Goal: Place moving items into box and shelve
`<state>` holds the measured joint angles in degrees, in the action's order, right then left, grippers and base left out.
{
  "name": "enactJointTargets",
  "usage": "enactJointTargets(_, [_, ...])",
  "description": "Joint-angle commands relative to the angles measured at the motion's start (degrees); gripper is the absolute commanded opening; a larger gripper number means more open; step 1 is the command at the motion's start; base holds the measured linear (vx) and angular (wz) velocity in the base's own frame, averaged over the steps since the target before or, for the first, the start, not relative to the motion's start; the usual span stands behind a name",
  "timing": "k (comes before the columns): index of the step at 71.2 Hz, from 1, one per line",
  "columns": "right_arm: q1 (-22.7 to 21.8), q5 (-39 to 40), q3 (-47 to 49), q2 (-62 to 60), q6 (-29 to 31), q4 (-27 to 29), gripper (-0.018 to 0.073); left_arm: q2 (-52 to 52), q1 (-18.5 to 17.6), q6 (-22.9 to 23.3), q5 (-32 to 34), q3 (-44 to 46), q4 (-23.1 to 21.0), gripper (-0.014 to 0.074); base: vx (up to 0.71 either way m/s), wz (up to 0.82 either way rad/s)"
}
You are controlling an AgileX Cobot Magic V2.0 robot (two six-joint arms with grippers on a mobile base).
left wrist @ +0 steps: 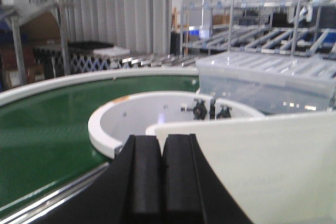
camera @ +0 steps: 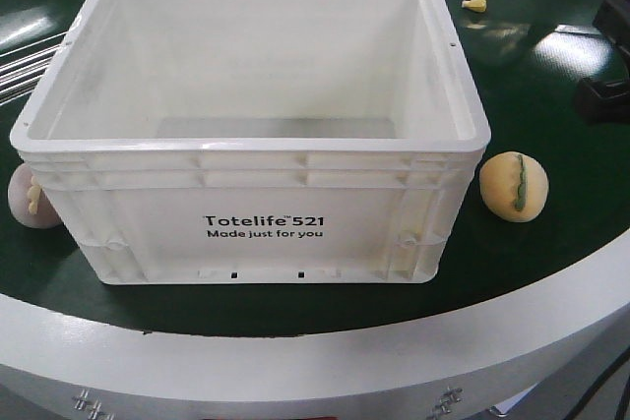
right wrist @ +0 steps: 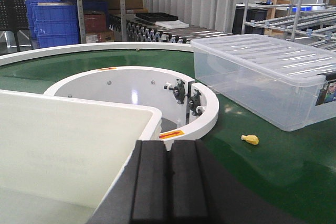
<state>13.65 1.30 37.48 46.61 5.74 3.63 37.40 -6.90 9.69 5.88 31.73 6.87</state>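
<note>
Smooth white rim [camera: 295, 366], ribbed plastic box [camera: 148, 228]

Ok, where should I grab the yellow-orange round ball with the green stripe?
Take the yellow-orange ball from above, closing across its widest middle. It's round, so no side grips better, and the white plastic tote stands close on one side; its top is open.
</note>
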Motion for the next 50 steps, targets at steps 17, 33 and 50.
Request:
enactJointTargets(17, [-0.17, 5.46, 2.25, -0.17, 0.22, -0.11, -0.0001, 0.38, -0.26, 1.26, 0.42, 2.03, -0.16, 0.0001, 0.0, 0.0])
enactJointTargets(33, [-0.17, 5.39, 2.25, -0.17, 0.27, -0.11, 0.0181, 0.38, -0.26, 1.15, -0.35, 2.03, -0.16, 0.0158, 0.0, 0.0])
enactJointTargets(50, [-0.17, 5.15, 2.25, -0.17, 0.21, -0.11, 0.062, 0.38, -0.26, 1.15, -0.35, 2.03, -0.16, 0.0452, 0.0, 0.0])
